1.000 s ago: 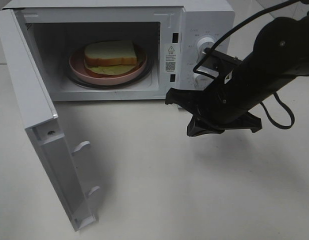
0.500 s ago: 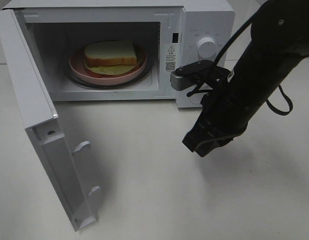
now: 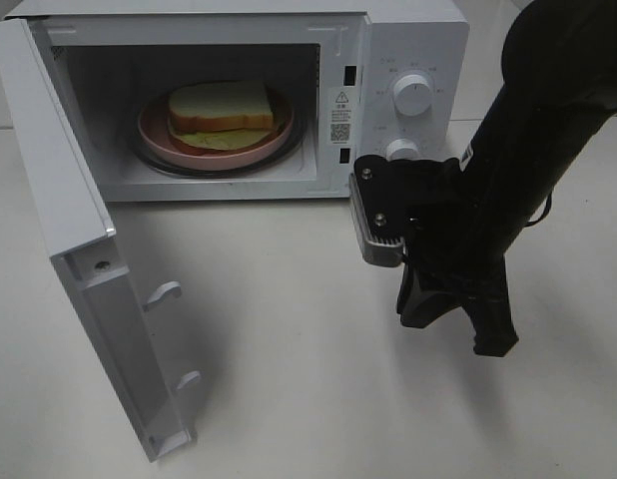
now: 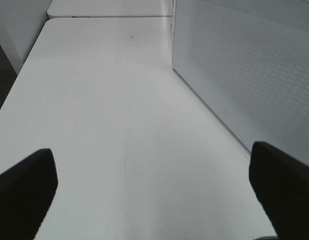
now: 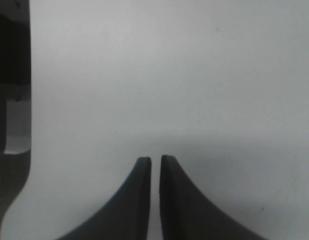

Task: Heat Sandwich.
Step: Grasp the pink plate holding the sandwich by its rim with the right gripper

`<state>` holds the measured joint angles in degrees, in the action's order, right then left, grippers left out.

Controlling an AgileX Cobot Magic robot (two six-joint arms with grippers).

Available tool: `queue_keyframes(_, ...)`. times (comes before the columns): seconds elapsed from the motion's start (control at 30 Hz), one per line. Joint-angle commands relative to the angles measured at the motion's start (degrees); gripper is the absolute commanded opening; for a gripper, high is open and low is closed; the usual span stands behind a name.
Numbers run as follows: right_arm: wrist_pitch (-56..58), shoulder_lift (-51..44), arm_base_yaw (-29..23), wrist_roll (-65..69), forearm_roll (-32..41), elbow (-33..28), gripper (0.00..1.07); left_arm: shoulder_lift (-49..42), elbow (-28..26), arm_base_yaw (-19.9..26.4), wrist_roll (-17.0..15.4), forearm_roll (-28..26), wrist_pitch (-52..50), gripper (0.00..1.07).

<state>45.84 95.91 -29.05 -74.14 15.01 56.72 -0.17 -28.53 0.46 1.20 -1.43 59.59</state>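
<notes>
Jaws first, exterior high view: right gripper (image 3: 453, 317) points down at the white tabletop (image 3: 289, 389) in front of the control panel of the white box-shaped microwave oven (image 3: 408, 40). Its jaws look near together and carry nothing. Left gripper is not in this view.

The square white-bread sandwich with tan crust and pale green filling (image 3: 221, 106) lies at about 10 o'clock from the right gripper, well apart. It is inside the oven cavity, on the round pink plate (image 3: 149, 128) sitting on the turntable. Its long edge runs roughly 9-to-3 o'clock. It lies flat and intact, top slice squared over the filling, which pokes out at the front edge. It is smaller than the plate.

The white hinged oven door (image 3: 59, 200) is swung wide open toward 7 o'clock. Judgement: sandwich is loaded, door shutting comes next, and the right arm is the only one seen near the oven mouth.

Left wrist view: left gripper (image 4: 154, 195) has jaws spread wide and empty over bare table. A white perforated panel (image 4: 244, 70) is just beside it, probably the door's outer face, though I can't confirm. No sandwich visible.

Right wrist view: right gripper (image 5: 155, 165) fingertips show only a thin slit between them, nothing clamped, plain tabletop below. Sandwich is out of view.
</notes>
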Motion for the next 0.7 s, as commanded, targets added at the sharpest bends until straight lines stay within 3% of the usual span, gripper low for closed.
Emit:
queue_keyframes(0.03, 0.8, -0.5, 0.3, -8.0, 0.1, 0.2, 0.11, -1.5, 0.2, 0.2, 0.0, -0.1, -0.2, 1.0)
queue_keyframes(0.2, 0.1, -0.5, 0.3, -13.1, -0.5, 0.2, 0.13, -1.5, 0.2, 0.2, 0.0, -0.1, -0.2, 1.0)
queue_keyframes(0.33, -0.9, -0.5, 0.3, -12.0, -4.2, 0.2, 0.22, -1.5, 0.2, 0.2, 0.0, -0.1, -0.2, 1.0)
queue_keyframes(0.4, -1.7, -0.5, 0.3, -10.1, -6.2, 0.2, 0.31, -1.5, 0.2, 0.2, 0.0, -0.1, -0.2, 1.0)
queue_keyframes(0.47, -3.9, -0.5, 0.3, -6.8, -8.0, 0.2, 0.49, -1.5, 0.2, 0.2, 0.0, -0.1, -0.2, 1.0)
queue_keyframes(0.53, -4.6, -0.5, 0.3, -6.1, -8.5, 0.2, 0.54, -1.5, 0.2, 0.2, 0.0, -0.1, -0.2, 1.0)
queue_keyframes(0.57, -5.9, -0.5, 0.3, -4.6, -8.9, 0.2, 0.66, -1.5, 0.2, 0.2, 0.0, -0.1, -0.2, 1.0)
queue_keyframes(0.63, -6.6, -0.5, 0.3, -4.1, -9.0, 0.2, 0.72, -1.5, 0.2, 0.2, 0.0, -0.1, -0.2, 1.0)
queue_keyframes(0.7, -7.1, -0.5, 0.3, -3.0, -9.2, 0.2, 0.87, -1.5, 0.2, 0.2, 0.0, -0.1, -0.2, 1.0)
